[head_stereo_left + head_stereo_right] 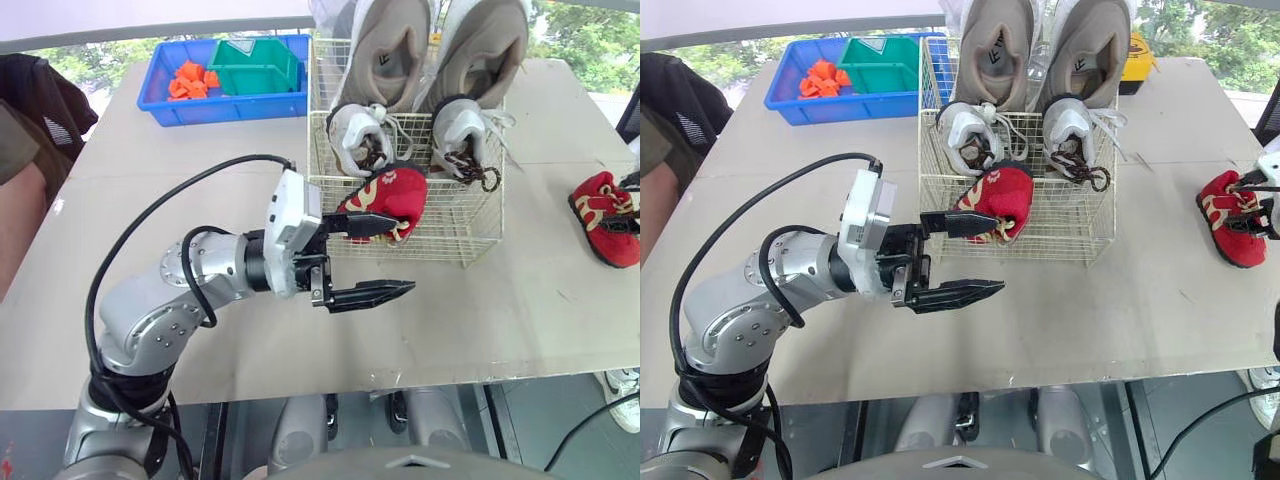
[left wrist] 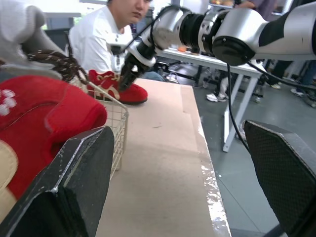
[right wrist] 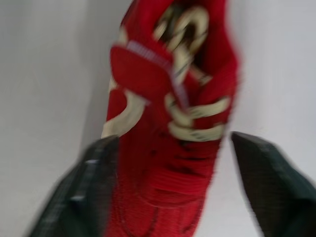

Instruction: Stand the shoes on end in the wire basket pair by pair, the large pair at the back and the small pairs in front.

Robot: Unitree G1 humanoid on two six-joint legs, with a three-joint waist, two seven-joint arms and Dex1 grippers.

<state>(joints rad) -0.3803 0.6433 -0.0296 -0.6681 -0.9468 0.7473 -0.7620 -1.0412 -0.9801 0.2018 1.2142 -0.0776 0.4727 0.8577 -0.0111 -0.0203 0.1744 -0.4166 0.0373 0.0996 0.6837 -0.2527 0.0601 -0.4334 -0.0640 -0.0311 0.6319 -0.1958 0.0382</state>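
Currently we see left gripper point(image 1: 998, 254) spread wide, empty, at wire basket point(image 1: 1070, 240) front (one red shoe point(image 1: 1002, 198) inside); right gripper point(image 3: 172, 138) spread, straddling second red shoe point(image 1: 1227, 216) right of basket.

Looks like a robotics lab or test room to me, definitely not somebody's home. You've got a plain beige table point(image 1: 520, 300) with a blue plastic parts bin point(image 1: 165, 108) on it, which holds a green bin point(image 1: 255, 75) and some orange pieces point(image 1: 190, 82). There's a bare grey floor point(image 2: 276, 108) and another white table point(image 2: 210, 55) further back with people standing point(image 2: 216, 94) by it. A person in a white shirt point(image 2: 98, 39) is sat close by, and there's greenery point(image 1: 590, 40) outside the windows.
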